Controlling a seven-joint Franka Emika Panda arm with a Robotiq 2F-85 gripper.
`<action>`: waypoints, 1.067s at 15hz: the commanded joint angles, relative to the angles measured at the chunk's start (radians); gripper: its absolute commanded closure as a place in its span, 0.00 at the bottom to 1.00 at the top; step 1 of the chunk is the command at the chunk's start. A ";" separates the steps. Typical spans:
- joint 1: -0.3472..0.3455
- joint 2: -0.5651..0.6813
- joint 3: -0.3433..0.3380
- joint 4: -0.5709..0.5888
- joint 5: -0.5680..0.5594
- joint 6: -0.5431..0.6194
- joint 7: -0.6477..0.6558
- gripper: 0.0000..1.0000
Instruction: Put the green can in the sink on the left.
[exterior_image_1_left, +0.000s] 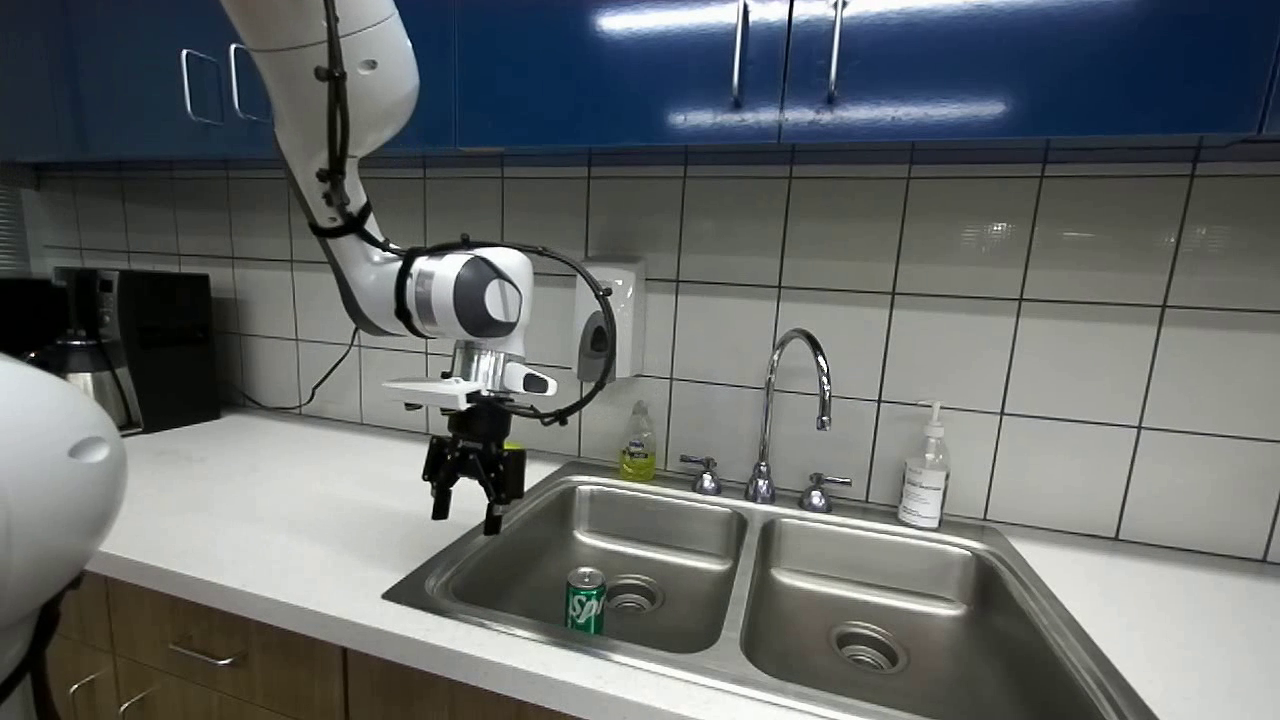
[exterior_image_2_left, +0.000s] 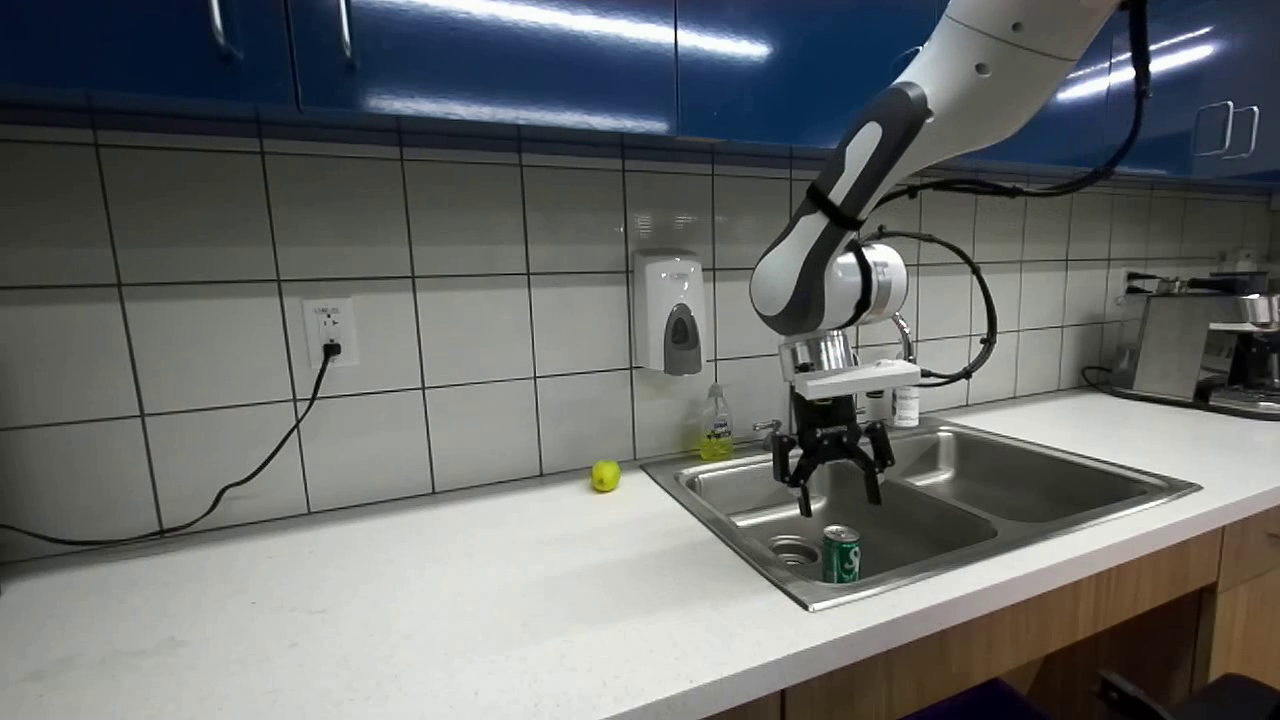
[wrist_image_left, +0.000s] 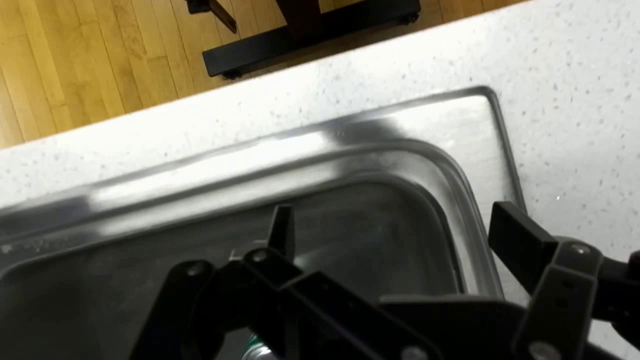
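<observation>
The green can (exterior_image_1_left: 585, 605) stands upright in the left basin (exterior_image_1_left: 660, 520) of the steel sink, beside the drain and near the front wall. It also shows in an exterior view (exterior_image_2_left: 841, 556). In the wrist view only a bit of its top (wrist_image_left: 258, 351) shows at the bottom edge, mostly hidden behind a finger. My gripper (exterior_image_1_left: 467, 518) is open and empty, fingers pointing down, above the sink and apart from the can. In the wrist view its fingers (wrist_image_left: 390, 225) are spread wide over the basin corner and rim.
The right basin (exterior_image_1_left: 900, 600) adjoins, with a divider (exterior_image_1_left: 742, 590) between. Behind the sink are the faucet (exterior_image_1_left: 795, 340), a yellow soap bottle (exterior_image_1_left: 638, 450) and a sanitizer bottle (exterior_image_1_left: 924, 480). A yellow-green fruit (exterior_image_2_left: 605, 476) lies on the counter (exterior_image_2_left: 450, 600) by the wall.
</observation>
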 joint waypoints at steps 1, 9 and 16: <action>0.001 -0.167 0.039 -0.138 -0.008 -0.037 0.024 0.00; 0.002 -0.282 0.100 -0.220 0.003 -0.068 -0.043 0.00; 0.002 -0.317 0.106 -0.244 0.003 -0.072 -0.043 0.00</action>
